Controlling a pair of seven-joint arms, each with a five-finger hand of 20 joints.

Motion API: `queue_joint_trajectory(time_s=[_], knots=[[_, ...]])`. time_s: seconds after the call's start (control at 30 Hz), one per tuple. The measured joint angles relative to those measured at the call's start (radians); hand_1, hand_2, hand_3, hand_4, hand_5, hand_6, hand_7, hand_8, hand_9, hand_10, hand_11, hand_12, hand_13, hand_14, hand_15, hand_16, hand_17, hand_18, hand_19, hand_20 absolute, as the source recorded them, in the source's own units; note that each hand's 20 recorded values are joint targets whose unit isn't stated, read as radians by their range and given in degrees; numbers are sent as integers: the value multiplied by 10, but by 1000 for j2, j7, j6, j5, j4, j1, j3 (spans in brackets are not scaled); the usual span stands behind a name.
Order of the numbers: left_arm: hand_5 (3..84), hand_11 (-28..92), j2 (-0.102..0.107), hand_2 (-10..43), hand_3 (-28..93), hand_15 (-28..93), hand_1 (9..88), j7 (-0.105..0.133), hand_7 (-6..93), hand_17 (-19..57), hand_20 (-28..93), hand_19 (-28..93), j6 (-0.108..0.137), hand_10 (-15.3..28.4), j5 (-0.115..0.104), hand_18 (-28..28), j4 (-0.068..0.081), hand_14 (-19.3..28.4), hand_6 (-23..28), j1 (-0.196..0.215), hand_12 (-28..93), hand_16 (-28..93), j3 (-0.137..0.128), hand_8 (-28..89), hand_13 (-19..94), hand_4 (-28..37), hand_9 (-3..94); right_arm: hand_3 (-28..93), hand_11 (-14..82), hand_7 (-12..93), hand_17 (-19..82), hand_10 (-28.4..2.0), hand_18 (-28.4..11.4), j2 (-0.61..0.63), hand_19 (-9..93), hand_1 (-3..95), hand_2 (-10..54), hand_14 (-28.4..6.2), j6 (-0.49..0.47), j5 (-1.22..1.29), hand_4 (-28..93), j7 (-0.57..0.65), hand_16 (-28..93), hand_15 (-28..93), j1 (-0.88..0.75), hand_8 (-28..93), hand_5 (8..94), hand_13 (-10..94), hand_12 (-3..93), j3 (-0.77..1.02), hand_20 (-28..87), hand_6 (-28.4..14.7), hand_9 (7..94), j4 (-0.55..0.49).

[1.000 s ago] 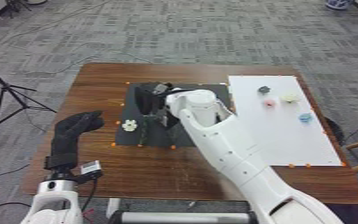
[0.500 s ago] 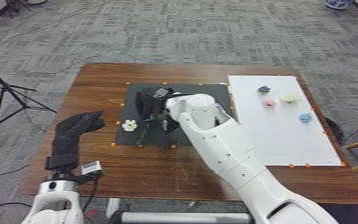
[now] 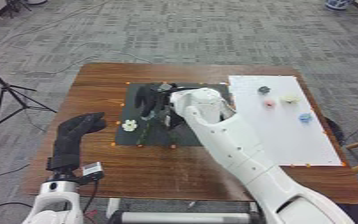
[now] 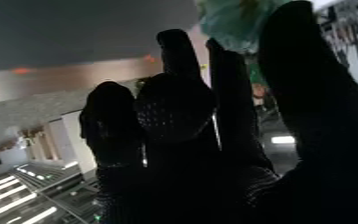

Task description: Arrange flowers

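A pale green flower [image 4: 231, 24] sits at the robot's right hand [image 3: 143, 97], over a dark mat [image 3: 186, 136]; whether the hand grasps it cannot be told. Near the hand lies 1 white flower [image 3: 129, 125].

Flowers [image 3: 305, 117] lie on the board [image 3: 278, 142], right of the mat [image 3: 158, 137].

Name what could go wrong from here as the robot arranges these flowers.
The pale green flower, pinched by the right hand, might slip or get its petals crushed. That hand is over the dark mat, near the white flower, so it could knock that one askew.
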Motion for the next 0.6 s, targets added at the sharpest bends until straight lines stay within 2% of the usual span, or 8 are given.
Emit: queue_joint_trajectory(time_s=[0.2, 0.37, 0.6], knots=[[541, 274, -1, 71, 690, 355, 282, -2, 212, 64, 240, 272, -2, 143, 0, 148, -2, 173, 18, 15, 144, 9, -8, -96, 476, -248, 567, 655, 84, 178, 547, -118, -160, 76, 932, 403, -95, -32, -34, 205, -173, 70, 320, 680, 36, -91, 498, 816, 166, -16, 604, 6, 589, -111], [541, 273, -1, 70, 689, 355, 283, -2, 211, 64, 240, 272, -2, 143, -1, 147, -5, 173, 18, 34, 144, 9, -16, -96, 475, -248, 566, 649, 84, 178, 546, -117, -160, 136, 932, 408, -95, -33, -6, 367, -169, 140, 317, 682, 83, -88, 504, 816, 167, -43, 604, 5, 591, -188], [540, 273, -1, 68, 691, 353, 282, 0, 212, 64, 239, 271, -10, 142, 1, 148, -2, 172, 17, 21, 144, 9, 5, -96, 473, -247, 565, 643, 82, 174, 544, -115, -160, 126, 932, 408, -95, -35, 31, 233, -167, 101, 318, 682, 108, -87, 502, 815, 167, -46, 603, 2, 584, -184]])
